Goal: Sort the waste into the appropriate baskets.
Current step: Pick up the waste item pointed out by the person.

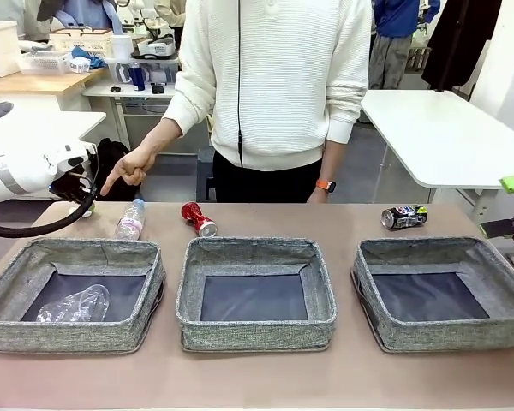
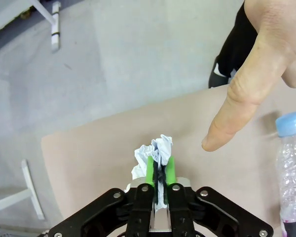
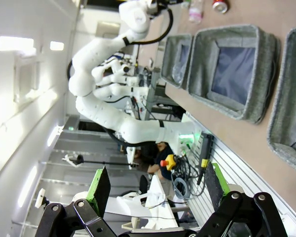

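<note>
- left claw is clenched on the crumpled white paper at the worktop's far left; a person's hand points beside it.
- step: picking up the paper. next: lift, then carry it to a basket, probably not the left basket holding the crushed clear plastic bottle.
- small clear bottle, red can and black can lie behind the baskets.
- right claw is released, far right.

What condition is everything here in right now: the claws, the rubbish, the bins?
left gripper, shut on crumpled white paper
right gripper, open
small clear bottle, lying on table
crushed red can, lying on table
crushed black can, lying on table
crushed clear plastic bottle, inside left basket
middle basket, empty
right basket, empty
person's hand, pointing down
</note>
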